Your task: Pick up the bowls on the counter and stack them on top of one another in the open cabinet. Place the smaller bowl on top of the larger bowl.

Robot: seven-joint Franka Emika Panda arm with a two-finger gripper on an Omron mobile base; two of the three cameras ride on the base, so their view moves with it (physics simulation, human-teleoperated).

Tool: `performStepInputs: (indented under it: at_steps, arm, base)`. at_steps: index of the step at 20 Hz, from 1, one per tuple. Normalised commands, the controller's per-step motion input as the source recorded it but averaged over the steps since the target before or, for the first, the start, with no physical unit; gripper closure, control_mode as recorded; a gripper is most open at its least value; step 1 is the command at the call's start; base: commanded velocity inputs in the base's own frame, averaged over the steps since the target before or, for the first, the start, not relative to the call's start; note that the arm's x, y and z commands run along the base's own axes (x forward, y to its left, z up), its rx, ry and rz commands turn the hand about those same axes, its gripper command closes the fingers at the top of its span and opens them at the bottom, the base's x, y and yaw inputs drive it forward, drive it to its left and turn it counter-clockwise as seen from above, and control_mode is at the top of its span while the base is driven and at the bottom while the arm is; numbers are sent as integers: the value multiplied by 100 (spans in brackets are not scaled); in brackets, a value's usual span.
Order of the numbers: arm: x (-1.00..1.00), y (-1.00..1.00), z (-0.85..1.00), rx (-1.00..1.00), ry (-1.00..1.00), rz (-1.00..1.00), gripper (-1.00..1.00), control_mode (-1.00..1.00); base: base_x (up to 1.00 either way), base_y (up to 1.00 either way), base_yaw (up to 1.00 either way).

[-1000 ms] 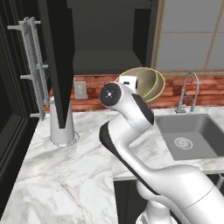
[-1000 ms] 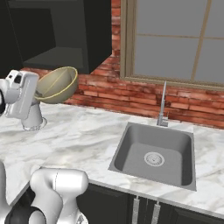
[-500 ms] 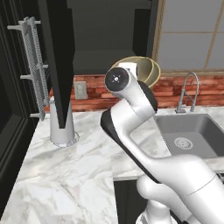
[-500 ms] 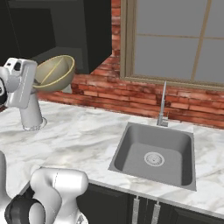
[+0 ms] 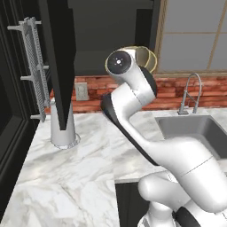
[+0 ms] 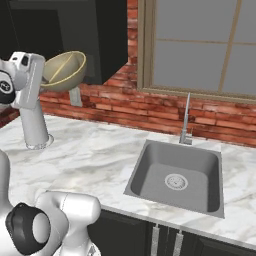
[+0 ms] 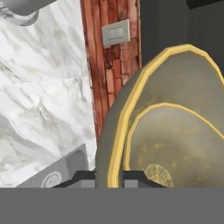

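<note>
Two olive-yellow round bowls [image 7: 170, 131], nested, were up by the open black wall cabinet [image 5: 111, 40], the end effector [image 7: 109, 177] clamped on the outer rim.

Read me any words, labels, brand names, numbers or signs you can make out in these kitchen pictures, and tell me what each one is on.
No readable text in any view.
Wall plate on the brick: faint marks, too blurred to read.
Bowl: a round mottled mark low on the inside, a pattern, not lettering.
Cabinet, counter and sink: no labels or signs visible.
</note>
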Motion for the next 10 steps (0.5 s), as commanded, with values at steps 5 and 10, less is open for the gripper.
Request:
performStepInputs:
  at_steps: [5, 10]
  arm:
    - [42, 13, 19, 0, 1, 4, 100, -100]
    - [44, 17, 14, 0, 1, 3, 100, -100]
  base:
    - [0, 0, 0]
    - [0, 0, 0]
